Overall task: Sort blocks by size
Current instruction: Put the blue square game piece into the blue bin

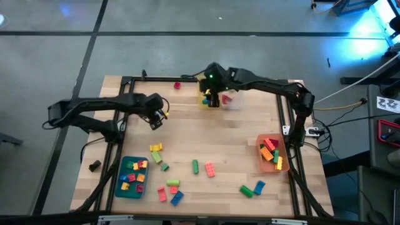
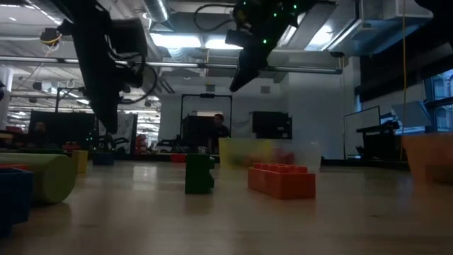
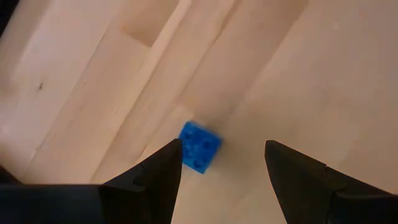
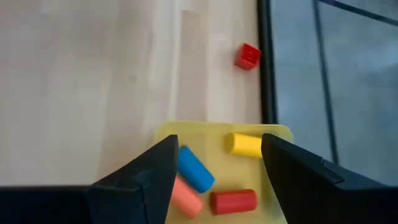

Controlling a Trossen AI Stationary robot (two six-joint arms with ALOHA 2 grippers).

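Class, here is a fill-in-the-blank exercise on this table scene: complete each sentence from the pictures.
1. Below the open left gripper lies a small ____ block.
2. The right gripper hovers over the ____ bin.
3. The bin at the table's right edge is ____.

Missing words: blue; yellow; orange.

Place: a robotics lab or workshop hall.
Floor: grey concrete (image 1: pixel 56 37) lay around the table, upper left.
Background: monitors (image 2: pixel 272 125), a seated person (image 2: pixel 219 127), centre.
Ceiling: exposed ducts (image 2: pixel 184 28), top.
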